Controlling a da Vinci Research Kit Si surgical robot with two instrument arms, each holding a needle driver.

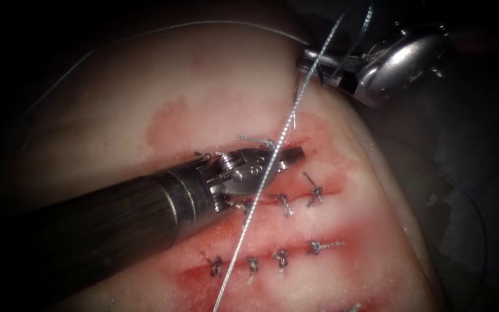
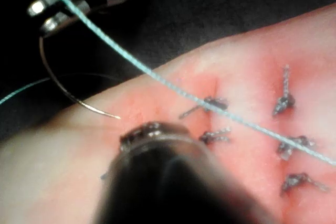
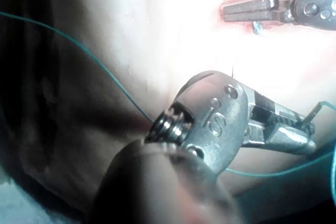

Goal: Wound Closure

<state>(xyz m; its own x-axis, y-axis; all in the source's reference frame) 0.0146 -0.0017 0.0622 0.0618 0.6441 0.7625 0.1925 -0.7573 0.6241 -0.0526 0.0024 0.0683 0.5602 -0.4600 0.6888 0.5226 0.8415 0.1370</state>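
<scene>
endoscope view puts the thin curved steel needle [image 1: 295, 107] at the tissue's upper right edge, clamped near its blunt tail end in the closed jaws of the right arm's silver needle driver [image 1: 313, 62], well up and right of the left arm's dark-shafted needle driver [image 1: 293, 155]. so the right tool is the nearer arm by far. in the left wrist view the needle [image 2: 55, 85] hangs from those jaws, its arc sweeping down and across to a free tip just above the pale pork tissue [image 2: 47, 150], not in it. the left tool's jaws lie together and hold nothing, resting over the top red cut [image 1: 313, 136], pointing right. the braided teal thread [image 1: 261, 190] runs taut from the right tool diagonally across the left tool toward the tissue's lower edge, past the knotted stitches [image 1: 281, 257].
</scene>
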